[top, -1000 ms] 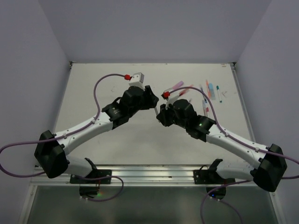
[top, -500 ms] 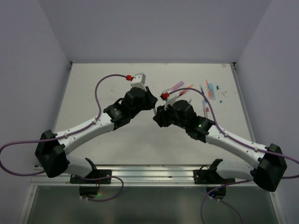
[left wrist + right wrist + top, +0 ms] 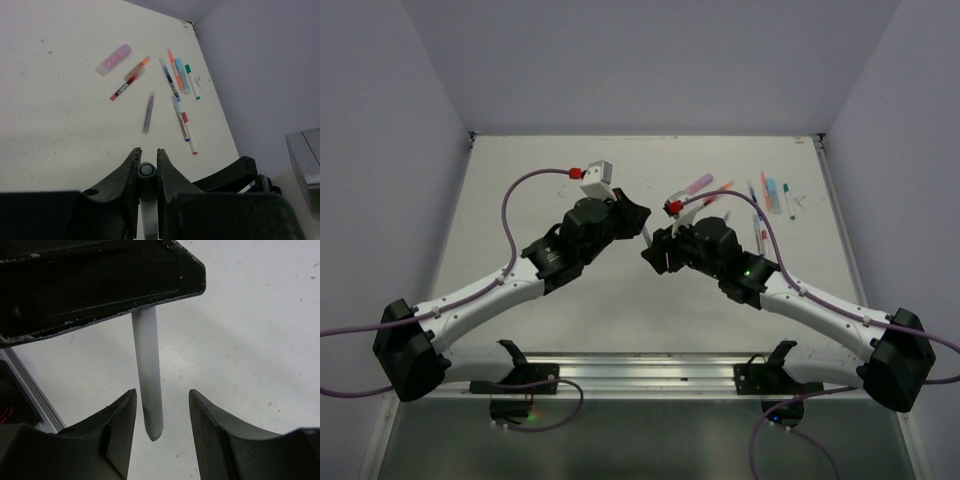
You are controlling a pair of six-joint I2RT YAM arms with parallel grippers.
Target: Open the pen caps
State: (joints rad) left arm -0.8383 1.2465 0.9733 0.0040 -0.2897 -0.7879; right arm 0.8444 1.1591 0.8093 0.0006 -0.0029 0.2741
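Left arm (image 3: 475, 297) has swung leftward; its jaws pinch a white pen (image 3: 147, 365) above the desk (image 3: 60, 125). Right jaws stand spread either side of its free end. Other pens (image 3: 172, 82) lie beyond, well apart.

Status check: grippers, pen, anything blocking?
Left gripper shut on thin white plastic pen. Right gripper open, jaws straddling that pen's free end, not gripping. Nothing in the way; other pens lie loose on the white table.
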